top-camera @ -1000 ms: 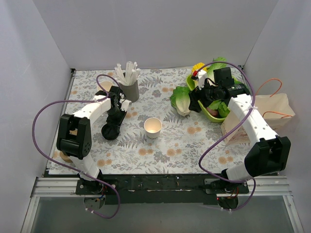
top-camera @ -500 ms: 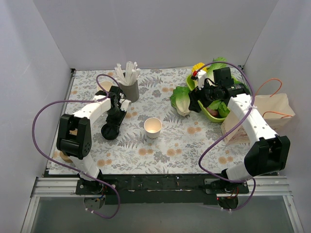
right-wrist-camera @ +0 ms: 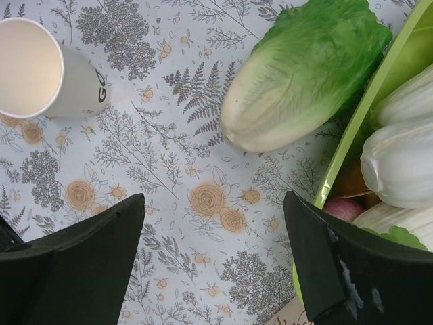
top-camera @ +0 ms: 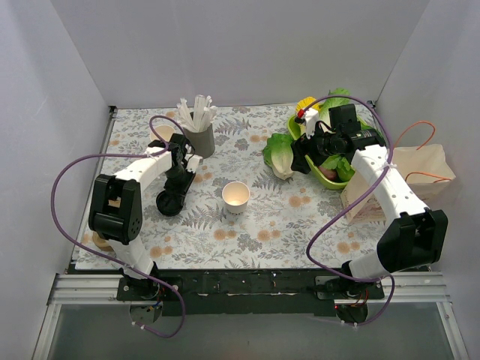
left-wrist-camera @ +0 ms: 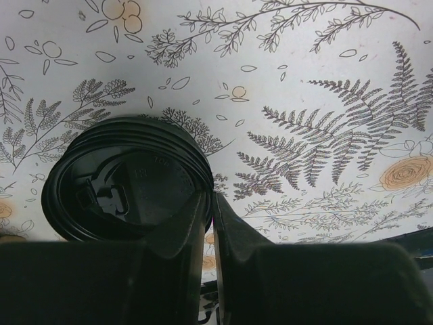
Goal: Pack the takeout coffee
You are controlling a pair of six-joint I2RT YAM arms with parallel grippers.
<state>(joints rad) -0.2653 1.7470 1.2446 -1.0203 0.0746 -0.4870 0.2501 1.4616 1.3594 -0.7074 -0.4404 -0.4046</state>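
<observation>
No lidded cup shows in any view. A single lidless cream paper cup point(top-camera: 235, 196) stands open at the middle of the table and also shows in the right wrist view point(right-wrist-camera: 40, 68). A black lid point(top-camera: 169, 202) is held left of it, tilted on the patterned table. My left gripper point(top-camera: 175, 191) is shut on this lid's rim; in the left wrist view the fingertips point(left-wrist-camera: 196, 210) pinch the edge of the lid point(left-wrist-camera: 122, 183). My right gripper point(top-camera: 301, 160) is open and empty above the table, beside the lettuce point(right-wrist-camera: 298, 74).
A grey holder of white wrapped straws point(top-camera: 201, 137) stands behind the left gripper, with a cream cup point(top-camera: 163, 133) to its left. A green bowl point(top-camera: 327, 180) of vegetables sits at back right, its rim in the right wrist view point(right-wrist-camera: 352, 142). A brown paper bag point(top-camera: 420, 176) stands at right.
The black lid in the left gripper has not moved. The right arm has not moved.
</observation>
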